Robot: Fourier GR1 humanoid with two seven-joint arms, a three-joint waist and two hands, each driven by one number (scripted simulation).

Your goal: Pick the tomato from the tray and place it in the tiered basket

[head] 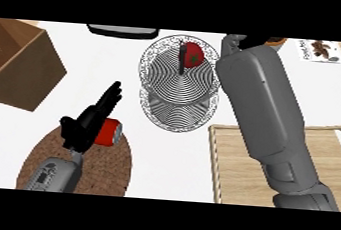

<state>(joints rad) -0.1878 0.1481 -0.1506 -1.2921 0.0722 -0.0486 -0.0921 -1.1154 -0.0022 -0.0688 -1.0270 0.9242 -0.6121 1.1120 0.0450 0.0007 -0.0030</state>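
The tomato lies in the tiered basket on the bench, the left robot hand rests open, and the right robot hand's state cannot be told.

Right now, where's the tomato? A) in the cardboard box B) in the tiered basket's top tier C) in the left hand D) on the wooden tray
B: the tomato lies in the upper tier of the tiered basket, and the wooden tray shows none.

Bright, even light; soft shadows
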